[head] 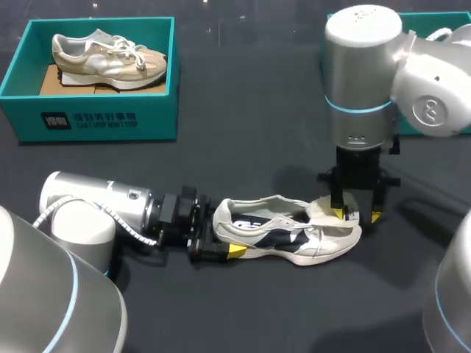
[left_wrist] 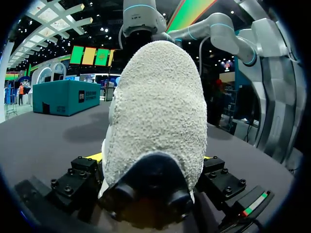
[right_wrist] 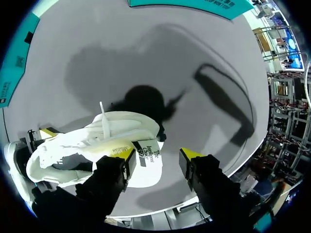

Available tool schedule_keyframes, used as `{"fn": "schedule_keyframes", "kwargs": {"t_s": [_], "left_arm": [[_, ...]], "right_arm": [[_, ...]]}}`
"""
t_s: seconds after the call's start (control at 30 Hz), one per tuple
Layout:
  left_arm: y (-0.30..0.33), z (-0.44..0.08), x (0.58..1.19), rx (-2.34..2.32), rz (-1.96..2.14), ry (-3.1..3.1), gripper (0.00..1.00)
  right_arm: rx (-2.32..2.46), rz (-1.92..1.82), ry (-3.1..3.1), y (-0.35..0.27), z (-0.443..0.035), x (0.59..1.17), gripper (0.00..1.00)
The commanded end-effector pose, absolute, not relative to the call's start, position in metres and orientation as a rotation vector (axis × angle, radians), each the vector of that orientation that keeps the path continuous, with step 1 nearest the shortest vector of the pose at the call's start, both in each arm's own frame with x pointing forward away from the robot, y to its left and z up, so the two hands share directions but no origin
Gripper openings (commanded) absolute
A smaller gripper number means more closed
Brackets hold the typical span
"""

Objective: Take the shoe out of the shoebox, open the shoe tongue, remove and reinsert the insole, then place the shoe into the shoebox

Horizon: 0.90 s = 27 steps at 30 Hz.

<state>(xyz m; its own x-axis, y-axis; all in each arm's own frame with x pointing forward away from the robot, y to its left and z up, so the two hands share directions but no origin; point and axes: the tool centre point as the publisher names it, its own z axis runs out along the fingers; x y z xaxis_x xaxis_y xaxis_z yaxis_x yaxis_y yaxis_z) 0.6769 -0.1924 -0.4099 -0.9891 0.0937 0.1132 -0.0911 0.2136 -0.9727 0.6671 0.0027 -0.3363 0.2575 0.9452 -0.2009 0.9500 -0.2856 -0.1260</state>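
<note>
A cream and white shoe (head: 294,239) stands on its sole on the dark table, heel towards my left arm. My left gripper (head: 224,232) holds the heel, one finger on each side; in the left wrist view the fuzzy heel (left_wrist: 155,107) fills the gap between the fingers (left_wrist: 95,156). The shoe's tongue (right_wrist: 146,162), white with a printed label, is folded forward over the toe. My right gripper (head: 357,215) hangs straight down over the toe, open. In the right wrist view the right gripper (right_wrist: 158,155) has the tongue's tip beside one finger and nothing clamped.
A teal shoebox (head: 96,121) at the back left holds a second, beige shoe (head: 110,59). Another teal box (head: 419,18) stands at the back right, mostly hidden behind my right arm. Bare dark tabletop lies between the boxes and the shoe.
</note>
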Motion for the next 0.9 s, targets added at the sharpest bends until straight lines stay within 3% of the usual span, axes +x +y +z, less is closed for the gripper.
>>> {"fn": "schedule_keyframes", "kwargs": {"t_s": [0.03, 0.37, 0.47, 0.73, 0.8, 0.87, 0.9], "left_arm": [[-0.192, -0.412, 0.676, -0.001, 1.883, -2.330, 0.00], [-0.192, -0.412, 0.676, -0.001, 1.883, -2.330, 0.00], [-0.192, -0.412, 0.676, -0.001, 1.883, -2.330, 0.00], [-0.192, -0.412, 0.676, -0.001, 1.883, -2.330, 0.00], [-0.192, -0.412, 0.676, -0.001, 1.883, -2.330, 0.00], [-0.192, -0.412, 0.676, -0.001, 1.883, -2.330, 0.00], [-0.192, -0.412, 0.676, -0.001, 1.883, -2.330, 0.00]], "right_arm": [[2.422, -0.424, 1.831, 0.007, -0.319, 0.668, 1.00], [2.139, -0.325, 1.957, 0.024, -0.258, 0.664, 1.00], [1.987, -0.309, 2.045, 0.040, -0.237, 0.663, 0.86], [1.527, -0.348, 2.354, 0.089, -0.212, 0.676, 0.80], [1.393, -0.355, 2.427, 0.103, -0.210, 0.679, 0.72], [1.260, -0.351, 2.509, 0.116, -0.209, 0.681, 0.49], [1.204, -0.323, 2.547, 0.122, -0.209, 0.682, 0.44]]}}
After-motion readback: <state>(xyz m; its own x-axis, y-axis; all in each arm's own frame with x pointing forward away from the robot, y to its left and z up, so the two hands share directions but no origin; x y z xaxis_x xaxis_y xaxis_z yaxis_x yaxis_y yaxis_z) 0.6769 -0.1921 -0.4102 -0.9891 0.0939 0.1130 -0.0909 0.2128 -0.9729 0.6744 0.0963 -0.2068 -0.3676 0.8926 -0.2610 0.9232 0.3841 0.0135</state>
